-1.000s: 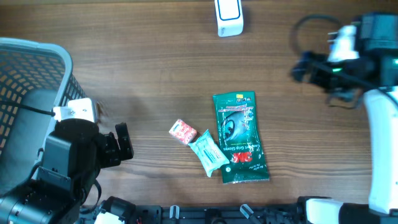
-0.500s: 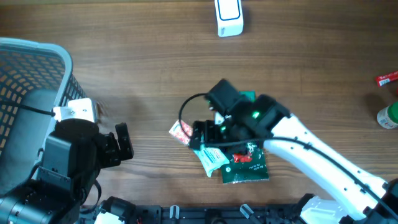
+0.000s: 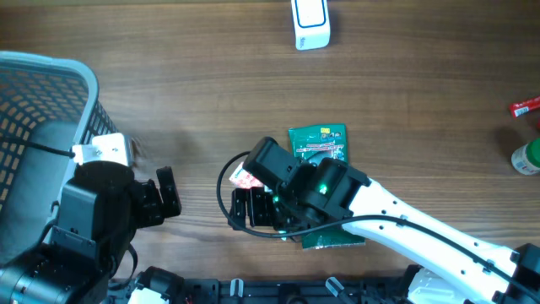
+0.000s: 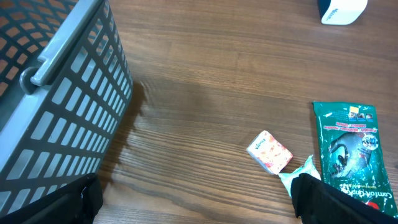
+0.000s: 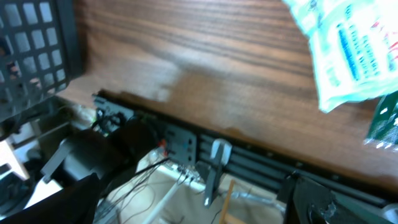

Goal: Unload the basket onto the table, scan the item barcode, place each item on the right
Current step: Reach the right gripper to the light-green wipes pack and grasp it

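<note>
Overhead: right arm crosses desk middle, covering middle of green packet (image 3: 319,142) and part of pink box (image 3: 243,176). Right gripper (image 3: 246,209) near front edge, jaws spread wide, empty. Left gripper (image 3: 169,195) likewise wide, empty, beside basket (image 3: 42,84) at left edge. Scanner (image 3: 310,24) at far edge.
Left wrist: box and packet unobstructed; corner of pale-green pack (image 4: 297,179), hidden overhead.
Right wrist: blurred; pack near desk's front edge.
</note>
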`<state>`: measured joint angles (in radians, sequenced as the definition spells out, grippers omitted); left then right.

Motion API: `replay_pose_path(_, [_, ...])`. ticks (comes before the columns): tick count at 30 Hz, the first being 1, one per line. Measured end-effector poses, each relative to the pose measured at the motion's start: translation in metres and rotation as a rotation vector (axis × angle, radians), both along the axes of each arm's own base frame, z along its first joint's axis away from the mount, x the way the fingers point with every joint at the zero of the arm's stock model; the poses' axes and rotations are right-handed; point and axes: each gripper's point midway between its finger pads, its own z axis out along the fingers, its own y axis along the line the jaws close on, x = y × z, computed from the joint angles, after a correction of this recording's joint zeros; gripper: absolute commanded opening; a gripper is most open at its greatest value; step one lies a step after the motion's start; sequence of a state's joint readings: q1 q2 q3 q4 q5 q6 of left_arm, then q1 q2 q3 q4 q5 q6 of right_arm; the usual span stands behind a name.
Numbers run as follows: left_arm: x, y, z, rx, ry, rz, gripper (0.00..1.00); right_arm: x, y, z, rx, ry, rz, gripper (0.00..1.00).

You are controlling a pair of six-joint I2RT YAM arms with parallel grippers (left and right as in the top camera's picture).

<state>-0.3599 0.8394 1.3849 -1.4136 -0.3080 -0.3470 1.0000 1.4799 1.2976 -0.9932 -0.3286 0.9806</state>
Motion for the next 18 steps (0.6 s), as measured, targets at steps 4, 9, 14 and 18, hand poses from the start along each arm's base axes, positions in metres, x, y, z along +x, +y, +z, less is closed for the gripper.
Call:
replay_pose_path(4, [0.000, 0.000, 0.000, 0.000, 0.000, 0.000, 1.00, 0.018, -0.009, -0.005, -0.059, -0.136, 0.034, 1.00])
replay_pose_path(9, [0.000, 0.000, 0.000, 0.000, 0.000, 0.000, 1.00, 0.033, -0.017, -0.037, -0.195, -0.247, 0.104, 0.91])
replay_pose_path(14, [0.000, 0.000, 0.000, 0.000, 0.000, 0.000, 1.00, 0.032, -0.038, -0.133, -0.459, -0.188, 0.198, 0.77])
replay_pose_path(18, [0.000, 0.000, 0.000, 0.000, 0.000, 0.000, 1.00, 0.038, -0.031, -0.146, -0.462, -0.197, 0.194, 0.45])
